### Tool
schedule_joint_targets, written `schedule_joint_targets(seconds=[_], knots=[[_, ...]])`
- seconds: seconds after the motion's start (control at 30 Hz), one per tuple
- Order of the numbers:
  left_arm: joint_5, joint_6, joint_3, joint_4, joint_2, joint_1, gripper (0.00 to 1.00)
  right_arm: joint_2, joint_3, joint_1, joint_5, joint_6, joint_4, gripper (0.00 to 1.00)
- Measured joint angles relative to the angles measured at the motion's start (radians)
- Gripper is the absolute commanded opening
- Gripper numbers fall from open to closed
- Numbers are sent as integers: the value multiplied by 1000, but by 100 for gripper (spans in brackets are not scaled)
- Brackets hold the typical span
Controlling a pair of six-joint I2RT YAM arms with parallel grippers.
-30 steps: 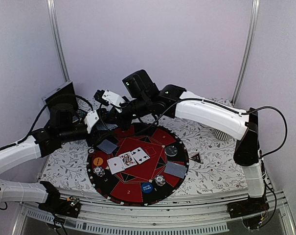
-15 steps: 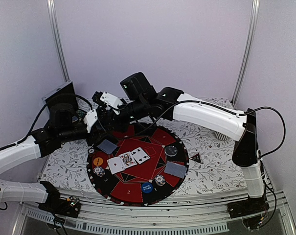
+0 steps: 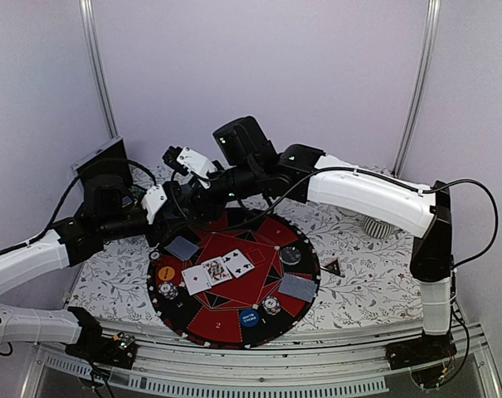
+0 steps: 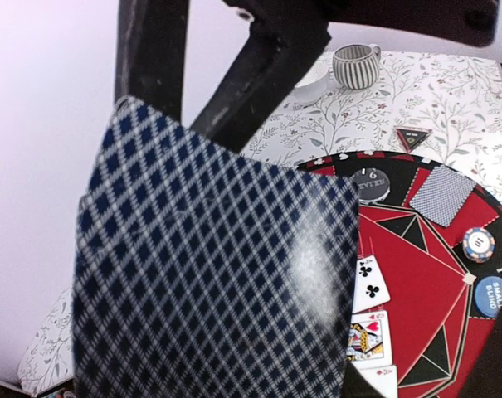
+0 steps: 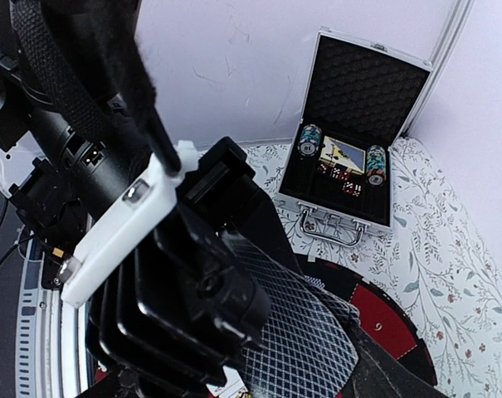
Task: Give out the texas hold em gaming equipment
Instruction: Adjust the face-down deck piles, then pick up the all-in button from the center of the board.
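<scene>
Dealing step: my left claw [image 3: 169,217] clamps the blue-lattice-backed card deck [image 4: 209,274] at 11 o'clock of the round red-black mat [image 3: 242,286]; my right claw [image 3: 174,157], gap unreadable, should next pinch one card.

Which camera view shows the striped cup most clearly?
The left wrist view: the striped cup stands whole, its handle visible, on the flowered cloth. In the top external view the right arm hides most of the cup; only its lower part shows. The right wrist view does not show it.
</scene>
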Motion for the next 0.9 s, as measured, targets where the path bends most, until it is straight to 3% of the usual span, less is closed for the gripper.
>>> schedule_joint_targets(seconds=[0.27,0.43,0.57,0.77,0.9], knots=[[12,1,0,0,0,0,42,-26,-24,-11,24,16,27,93],[12,1,0,0,0,0,42,-119,-121,-43,23,42,37,95],[12,1,0,0,0,0,42,-282,-267,-122,21,102,52,97],[10,1,0,0,0,0,42,-549,-567,-344,62,258,60,100],[10,0,0,0,0,0,42,-588,-740,-418,205,362,-12,99]])
